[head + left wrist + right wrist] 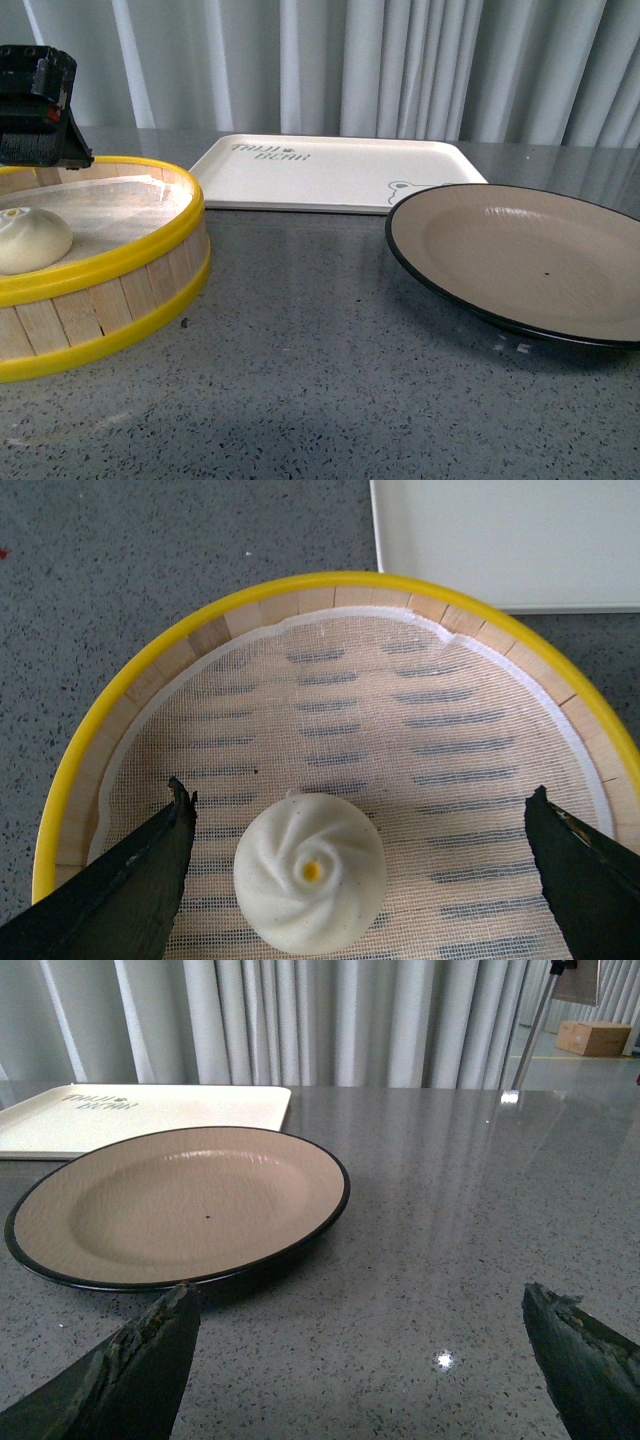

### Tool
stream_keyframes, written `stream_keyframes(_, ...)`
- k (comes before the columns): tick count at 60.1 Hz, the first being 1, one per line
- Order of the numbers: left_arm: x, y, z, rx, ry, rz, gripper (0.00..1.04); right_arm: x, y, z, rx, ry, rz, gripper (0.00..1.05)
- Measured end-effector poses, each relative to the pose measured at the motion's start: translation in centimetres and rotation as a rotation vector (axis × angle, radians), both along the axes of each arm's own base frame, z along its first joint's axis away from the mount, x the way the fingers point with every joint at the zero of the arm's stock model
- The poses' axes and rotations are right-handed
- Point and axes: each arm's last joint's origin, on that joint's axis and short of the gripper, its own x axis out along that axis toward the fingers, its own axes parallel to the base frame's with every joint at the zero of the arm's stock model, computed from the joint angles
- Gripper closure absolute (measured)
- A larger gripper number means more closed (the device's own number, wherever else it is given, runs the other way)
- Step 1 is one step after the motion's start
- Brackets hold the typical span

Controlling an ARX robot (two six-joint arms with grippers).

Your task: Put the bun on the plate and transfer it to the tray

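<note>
The white pleated bun [309,871] with its yellow dot lies on the cloth inside the yellow-rimmed wooden steamer basket [330,585]. In the front view the bun [30,240] shows at the far left. My left gripper [360,815] hovers over the basket, open, its dark fingers [150,870] on either side of the bun without touching it. The grey-brown plate [520,255] with a black rim sits empty at the right. The cream tray [330,170] lies behind it. My right gripper [360,1305] is open over bare table just beside the plate [180,1205].
The steamer basket [110,290] stands at the left front of the grey speckled table [320,380]. Pale curtains hang behind the table. A cardboard box [593,1036] sits on the floor beyond the table's far side.
</note>
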Motion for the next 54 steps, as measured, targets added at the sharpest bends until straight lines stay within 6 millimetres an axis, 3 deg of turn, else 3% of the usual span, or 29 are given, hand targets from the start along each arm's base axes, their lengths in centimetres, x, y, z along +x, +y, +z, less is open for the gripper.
stream_keyframes(23,-0.2,1.0,-2.3,0.006,0.068,0.01,0.07,0.0,0.0,0.0,0.0,0.0,0.0,0.08)
stream_keyframes(54,0.5,-0.1,-3.6,0.022,0.087,-0.015,0.07,0.0,0.0,0.0,0.0,0.0,0.0,0.08)
